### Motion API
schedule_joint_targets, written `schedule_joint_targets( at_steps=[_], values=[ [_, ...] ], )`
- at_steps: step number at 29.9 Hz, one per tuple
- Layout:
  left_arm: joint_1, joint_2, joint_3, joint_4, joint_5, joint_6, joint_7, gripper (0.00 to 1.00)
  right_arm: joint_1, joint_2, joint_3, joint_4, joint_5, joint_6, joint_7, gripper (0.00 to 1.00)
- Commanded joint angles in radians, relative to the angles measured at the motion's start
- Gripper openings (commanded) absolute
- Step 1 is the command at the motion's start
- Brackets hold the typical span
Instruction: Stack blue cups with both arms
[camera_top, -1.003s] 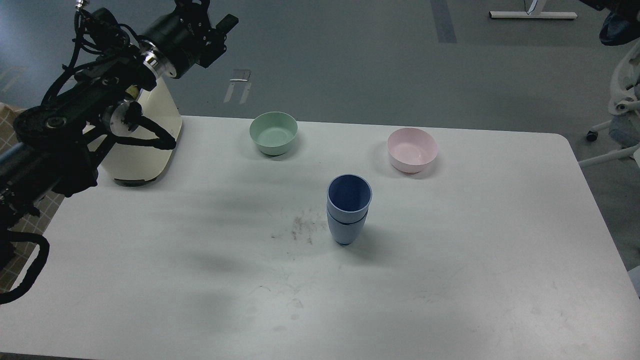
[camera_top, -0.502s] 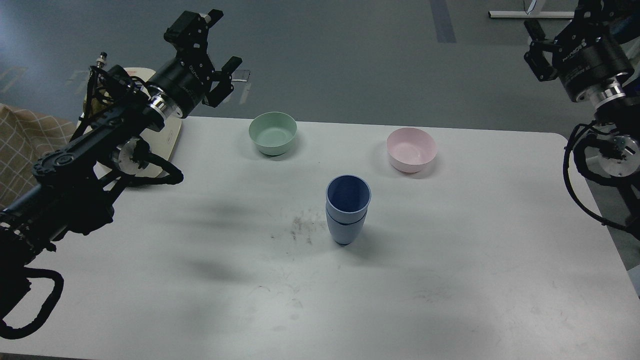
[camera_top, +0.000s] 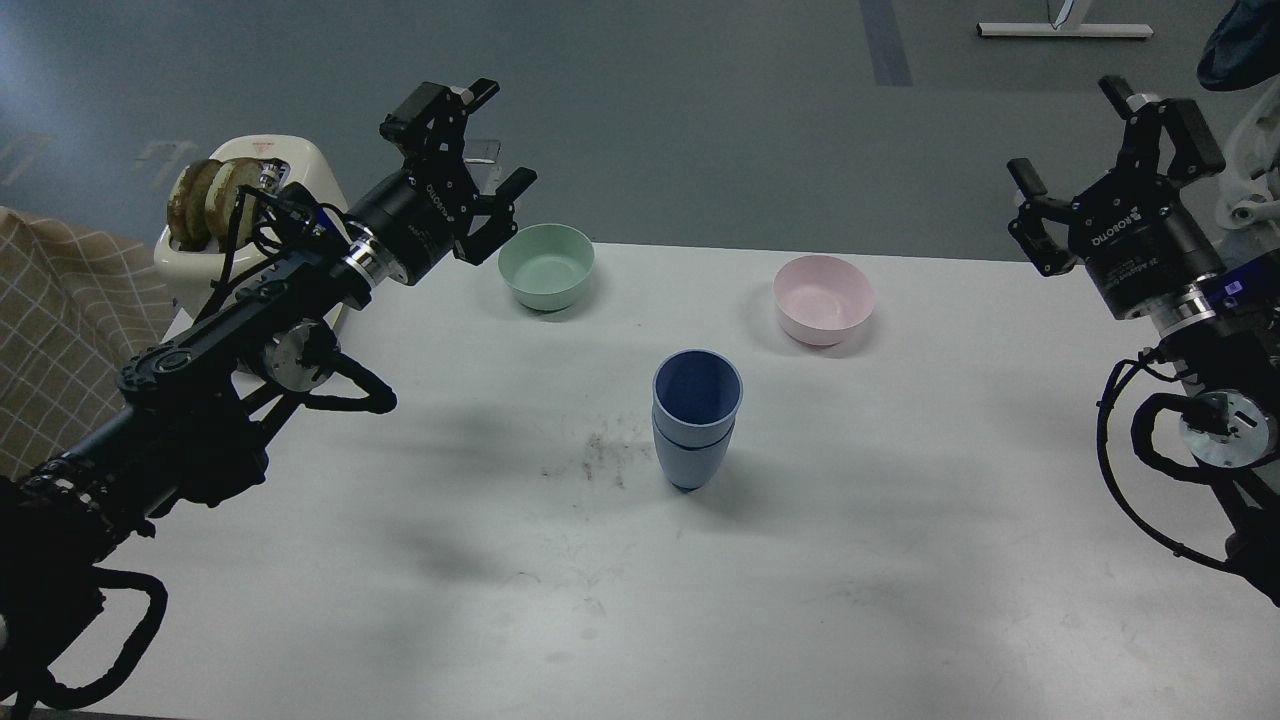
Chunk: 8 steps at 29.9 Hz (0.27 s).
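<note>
Light-blue cups (camera_top: 696, 420) stand nested one inside the other near the middle of the white table (camera_top: 900, 560), upright, long axis vertical, mouth up and narrow base down. Far behind them sit a green bowl (camera_top: 547, 265) to the left and a pink bowl (camera_top: 823, 299) to the right. Both the left gripper (camera_top: 487, 137) and right gripper (camera_top: 1080, 128) hang with fingers apart, empty, well clear of the cups.

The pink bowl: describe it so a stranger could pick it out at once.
Start from the white table and look along its far edge, where two bowls sit. The pink bowl is the one on the right, behind and to the right of the stacked blue cups. Its pale pink colour sets it apart from the green bowl to its left.
</note>
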Motion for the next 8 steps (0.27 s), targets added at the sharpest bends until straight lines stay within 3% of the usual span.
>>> schedule_joint_targets(
  at_steps=[1, 8],
  values=[
    [0.011, -0.007, -0.024, 0.0, -0.001, -0.002, -0.048, 0.98, 0.0, 0.014, 0.011, -0.001, 0.0, 0.0, 0.0, 1.0],
    [0.012, -0.008, -0.03, -0.012, -0.001, 0.003, -0.057, 0.98, 0.006, 0.02, 0.013, -0.003, -0.002, 0.0, 0.0, 1.0]
  ],
)
